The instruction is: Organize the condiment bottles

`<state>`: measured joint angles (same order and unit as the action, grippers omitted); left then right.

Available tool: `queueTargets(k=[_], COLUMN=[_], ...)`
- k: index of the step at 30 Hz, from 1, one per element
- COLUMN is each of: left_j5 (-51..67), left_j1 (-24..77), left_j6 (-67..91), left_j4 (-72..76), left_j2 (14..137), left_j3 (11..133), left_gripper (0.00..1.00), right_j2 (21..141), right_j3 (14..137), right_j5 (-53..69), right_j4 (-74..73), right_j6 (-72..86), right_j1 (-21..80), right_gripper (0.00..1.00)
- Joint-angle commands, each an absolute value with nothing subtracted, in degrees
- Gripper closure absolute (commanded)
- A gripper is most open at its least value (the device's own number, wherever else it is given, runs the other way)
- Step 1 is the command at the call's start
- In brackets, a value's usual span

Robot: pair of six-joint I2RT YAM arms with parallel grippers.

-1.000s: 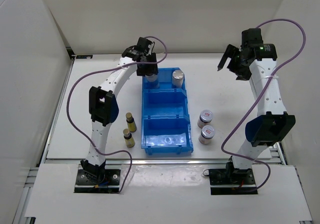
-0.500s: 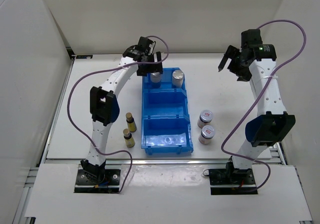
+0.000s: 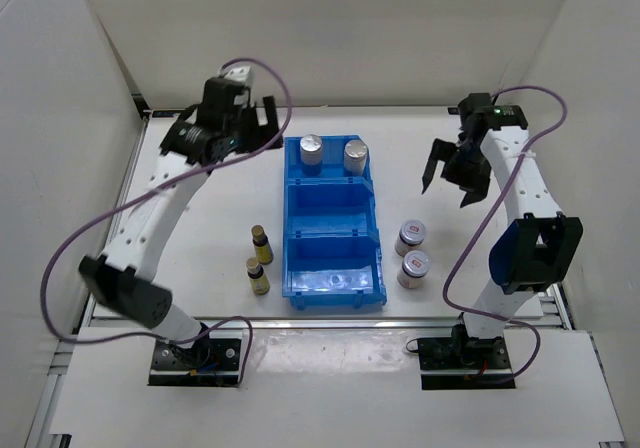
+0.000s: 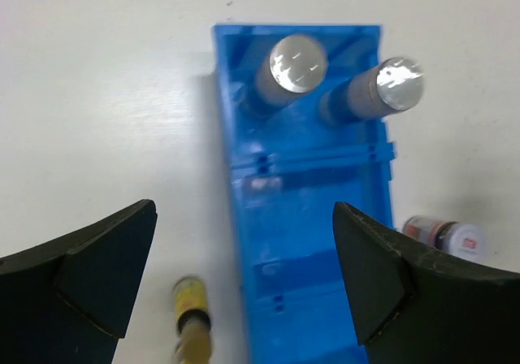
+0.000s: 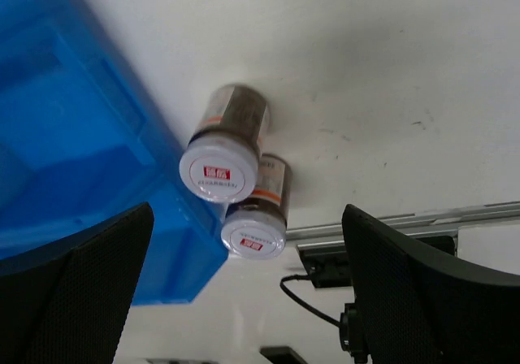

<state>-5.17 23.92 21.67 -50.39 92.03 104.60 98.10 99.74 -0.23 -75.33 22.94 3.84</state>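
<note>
My left pincer (image 3: 268, 123), open and empty, pulls back from the blue plastic three-compartment bin (image 3: 286, 218), both tall silver-capped white bottles (image 3: 311, 147) now in its far compartment, as my open right pincer (image 3: 448, 183) drops toward the squat silver-lidded jars (image 3: 411, 233) beside it.

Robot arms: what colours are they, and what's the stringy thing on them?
The left arm and right arm are white tubes with dark, chunky joints. The left gripper and right gripper are black, each with two pointy fingers. The stringy things are purple cables looping along each arm.
</note>
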Motion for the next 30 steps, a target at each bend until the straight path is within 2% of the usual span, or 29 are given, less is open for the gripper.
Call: queueTargets(k=[1,7,11,14,15,19,22,23,26,29,30], left_j5=[-7.82,-8.96,-10.11,-18.07,-23.93,-24.35,-23.82,-25.65,-28.65,-30.76,-31.54], left_j1=[21.10,19.25,19.25,23.27,26.86,30.14,32.33,32.34,34.80,35.33,35.85], left_j6=[20.92,19.42,19.42,18.73,17.59,17.67,18.28,17.67,17.14,17.67,17.67], left_j4=[-52.56,-53.17,-53.70,-53.70,-54.22,-54.23,-54.23,-54.23,-54.23,-54.84,-55.37], left_j2=[85.97,77.17,76.03,75.50,75.50,74.01,73.39,72.87,72.25,71.11,71.10], left_j3=[90.23,77.45,74.98,74.27,74.27,73.13,71.46,70.85,69.44,68.12,68.12], left_gripper=[0.00,0.00,0.00,0.00,0.00,0.00,0.00,0.00,0.00,0.00,0.00], right_j2=[97.56,99.67,102.74,103.27,103.27,105.02,105.64,105.64,106.69,107.31,107.31], right_j3=[96.79,92.38,90.10,87.90,87.37,84.91,83.50,83.50,83.50,83.50,83.50], right_j5=[6.41,8.96,6.51,5.10,4.49,4.48,5.10,5.10,5.10,5.10,5.10], right_j4=[-76.82,-74.18,-73.65,-73.04,-72.34,-71.20,-70.05,-70.05,-70.05,-70.05,-70.05], right_j6=[17.76,16.00,16.00,16.00,16.00,16.00,16.00,16.00,15.38,15.38,15.38], right_j1=[7.46,13.35,15.73,15.73,15.73,15.73,15.73,15.73,15.73,15.73,15.73], right_gripper=[0.00,0.00,0.00,0.00,0.01,0.02,0.09,0.16,0.26,0.43,0.45])
